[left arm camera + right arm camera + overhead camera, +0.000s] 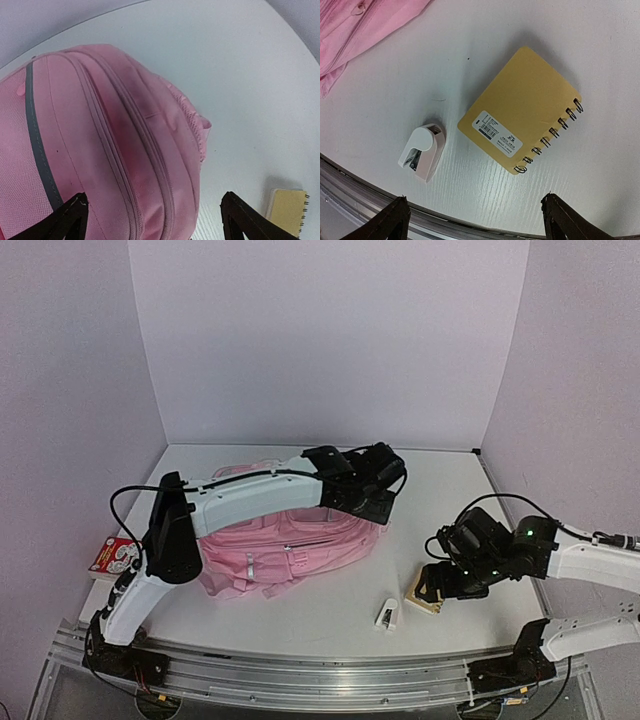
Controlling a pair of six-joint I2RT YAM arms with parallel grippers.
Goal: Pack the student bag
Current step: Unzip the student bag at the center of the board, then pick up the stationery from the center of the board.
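Your left gripper hangs spread wide over the bag, grasping nothing; the bag's inside is hidden. Your right gripper is spread too, empty, with the notebook at its 1 o'clock.

bare table lies between student bag and notebook; white stapler sits just beside notebook.

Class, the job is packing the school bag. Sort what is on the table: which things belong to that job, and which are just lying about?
Belong: pink backpack; yellow spiral notebook and small white gadget, likely for packing.
Lying about: red-and-white packet off at the far left, though it might get packed too.
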